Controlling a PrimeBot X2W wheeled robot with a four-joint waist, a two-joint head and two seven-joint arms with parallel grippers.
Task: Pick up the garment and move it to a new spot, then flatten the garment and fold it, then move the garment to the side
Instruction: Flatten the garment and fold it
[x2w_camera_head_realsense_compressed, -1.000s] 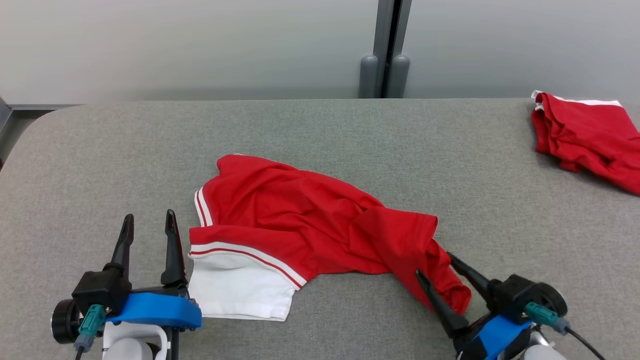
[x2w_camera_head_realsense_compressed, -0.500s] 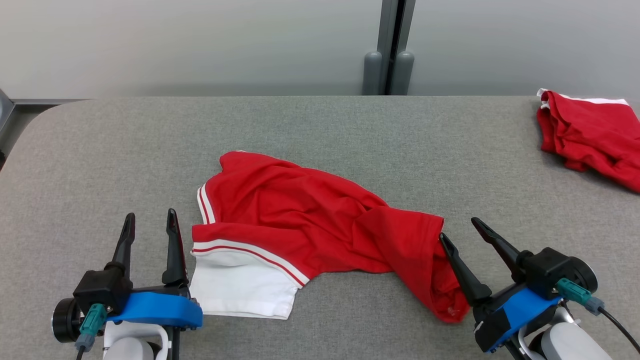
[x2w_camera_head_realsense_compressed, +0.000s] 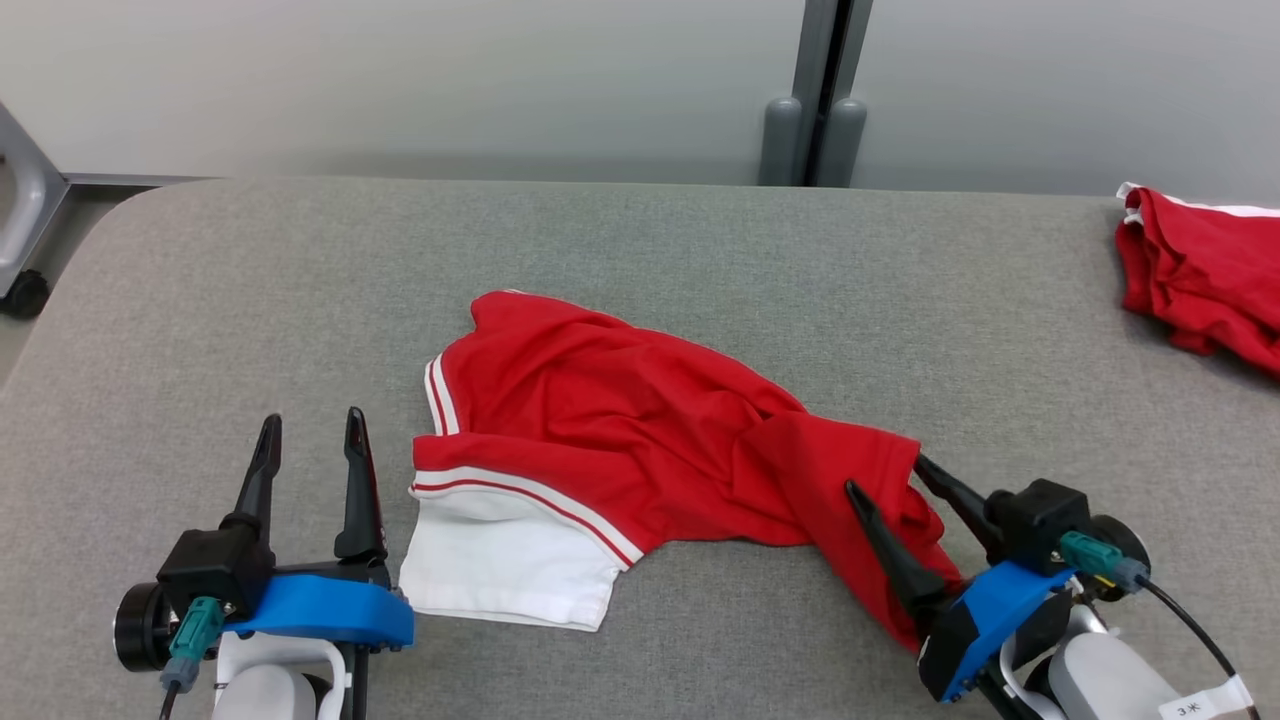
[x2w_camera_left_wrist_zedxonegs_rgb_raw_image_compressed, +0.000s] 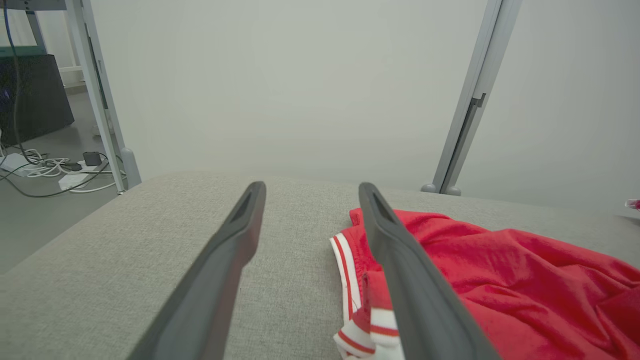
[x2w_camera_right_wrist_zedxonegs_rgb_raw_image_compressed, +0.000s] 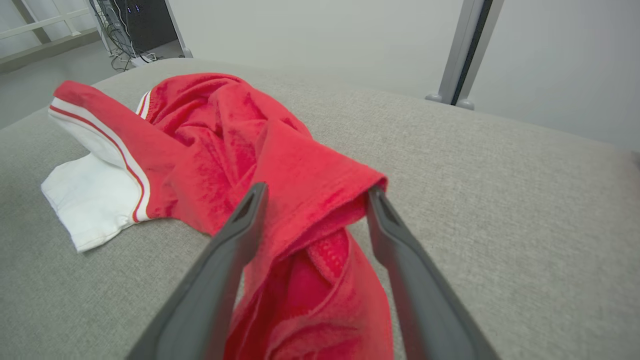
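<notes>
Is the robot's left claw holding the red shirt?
No, the left gripper stands open beside the garment, with bare grey table between its jaws.

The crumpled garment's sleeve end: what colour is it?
The sleeve end is white, with a thin red stripe above; clearest in the head view.

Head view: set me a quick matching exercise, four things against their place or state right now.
Things:
1. left claw
2. right claw
3. garment
4. second red garment

Places or states:
a. crumpled in the middle of the table
b. open, with a red fold between its fingers
c. at the table's far right edge
d. open over bare table, just left of the garment

Pairs: 1-d, 2-b, 3-a, 4-c
</notes>
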